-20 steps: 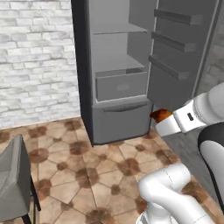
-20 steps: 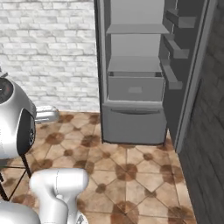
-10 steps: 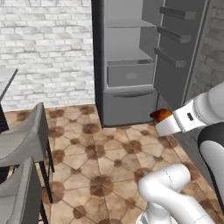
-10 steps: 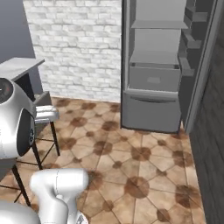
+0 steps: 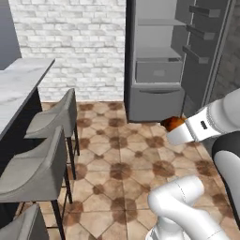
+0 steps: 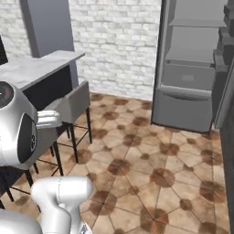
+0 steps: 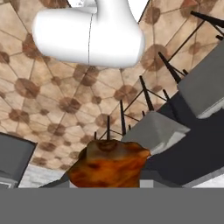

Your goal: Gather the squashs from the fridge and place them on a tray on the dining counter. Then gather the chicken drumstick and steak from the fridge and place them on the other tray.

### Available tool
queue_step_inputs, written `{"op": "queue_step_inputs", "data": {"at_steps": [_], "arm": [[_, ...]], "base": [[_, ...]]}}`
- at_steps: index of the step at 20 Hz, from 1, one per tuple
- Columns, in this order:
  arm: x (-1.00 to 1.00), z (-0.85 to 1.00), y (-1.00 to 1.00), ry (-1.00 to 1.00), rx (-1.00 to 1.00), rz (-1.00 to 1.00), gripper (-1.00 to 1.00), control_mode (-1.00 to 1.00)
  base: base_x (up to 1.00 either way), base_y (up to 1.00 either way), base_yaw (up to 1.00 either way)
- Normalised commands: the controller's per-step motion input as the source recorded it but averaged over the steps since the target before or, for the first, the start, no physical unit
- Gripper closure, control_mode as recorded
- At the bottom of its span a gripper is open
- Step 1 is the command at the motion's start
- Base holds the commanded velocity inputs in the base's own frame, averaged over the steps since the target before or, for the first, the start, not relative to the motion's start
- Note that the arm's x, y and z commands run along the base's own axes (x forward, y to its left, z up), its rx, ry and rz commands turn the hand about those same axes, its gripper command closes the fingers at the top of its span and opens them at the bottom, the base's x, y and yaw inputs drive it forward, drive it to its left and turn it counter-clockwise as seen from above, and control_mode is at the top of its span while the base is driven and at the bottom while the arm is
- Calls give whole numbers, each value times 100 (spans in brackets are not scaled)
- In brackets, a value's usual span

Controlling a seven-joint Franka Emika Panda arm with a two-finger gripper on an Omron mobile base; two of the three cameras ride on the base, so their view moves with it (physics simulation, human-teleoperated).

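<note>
Your gripper (image 5: 174,127) is clenched on the chicken drumstick (image 5: 172,123), carried in the air above the patterned tile floor (image 5: 122,154), out in front of the fridge (image 5: 161,61) and apart from it; in the left base view the orange-brown meat juts from the end of the white arm at the right edge of the picture. In the hand view the chicken drumstick (image 7: 109,164) sits at the bottom centre, a mottled orange-brown lump, with the tile floor (image 7: 43,92) behind it and grey stool seats (image 7: 155,129) on thin dark legs beyond; the finger tips themselves show on either side of the meat. The fridge stands open against the white brick wall (image 5: 70,47), its light grey shelves and drawer (image 5: 158,71) showing, and the open door (image 5: 206,51) with its racks hangs at the right. In the right base view the fridge (image 6: 192,68) shows at the right of the picture with the same bare shelves. You can see the dining counter (image 5: 21,86) along the left edge in the left base view, its marble top over a dark base, with grey stools (image 5: 56,115) lined up against its near side. In the right base view the dining counter (image 6: 39,68) runs back toward a grey pillar (image 6: 48,27), a stool (image 6: 75,103) tucked beside it
</note>
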Motion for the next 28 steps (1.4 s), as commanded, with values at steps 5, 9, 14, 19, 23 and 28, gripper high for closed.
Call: {"op": "queue_step_inputs", "data": {"at_steps": [5, 9, 14, 19, 23, 28], "arm": [[0, 0, 0, 0, 0, 0, 100, 100], [0, 0, 0, 0, 0, 0, 100, 100], [0, 0, 0, 0, 0, 0, 100, 100], [0, 0, 0, 0, 0, 0, 100, 100], [0, 0, 0, 0, 0, 0, 100, 100], [0, 0, 0, 0, 0, 0, 100, 100]], "base": [[-88, -6, 33], [-86, -3, 34], [-83, 0, 34], [-76, 0, 33], [-56, 0, 34], [-12, 3, 37]]}}
